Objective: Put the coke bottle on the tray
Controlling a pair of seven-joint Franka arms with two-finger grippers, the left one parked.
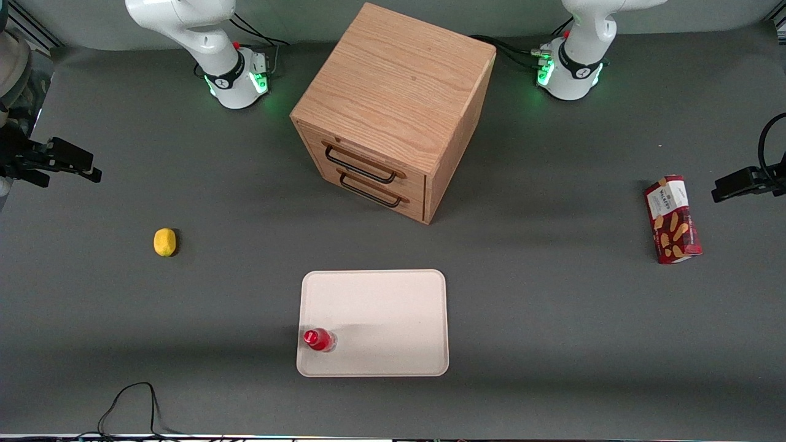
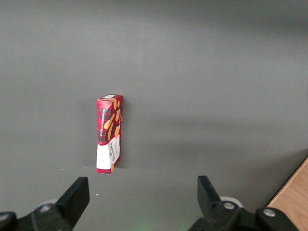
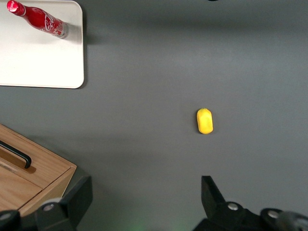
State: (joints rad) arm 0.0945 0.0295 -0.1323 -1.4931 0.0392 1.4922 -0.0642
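Standing upright on the tray [image 1: 393,319], the coke bottle [image 1: 319,339] sits in the corner nearest the front camera on the working arm's side, close to the rim. Its red cap points up, and in the right wrist view the bottle [image 3: 41,20] shows its red body, white lettering and clear base resting on the pale tray [image 3: 43,62]. Nothing touches it.

The gripper [image 1: 58,161] hangs high at the working arm's end of the worktop [image 1: 552,319], well apart from the tray and the bottle. Its fingers [image 3: 211,195] are spread wide with nothing between them, and the dark grey worktop shows through the gap.

A small yellow lemon [image 1: 164,242] lies on the worktop near the gripper, between it and the tray but clear of both. The lemon [image 3: 204,121] also shows in the right wrist view.

A wooden cabinet [image 1: 393,110] with two drawers and dark handles stands in the middle of the worktop, farther from the front camera than the tray, with a gap between them. Both drawers are closed.

A red biscuit box [image 1: 672,219] lies flat toward the parked arm's end of the worktop, well apart from everything else.
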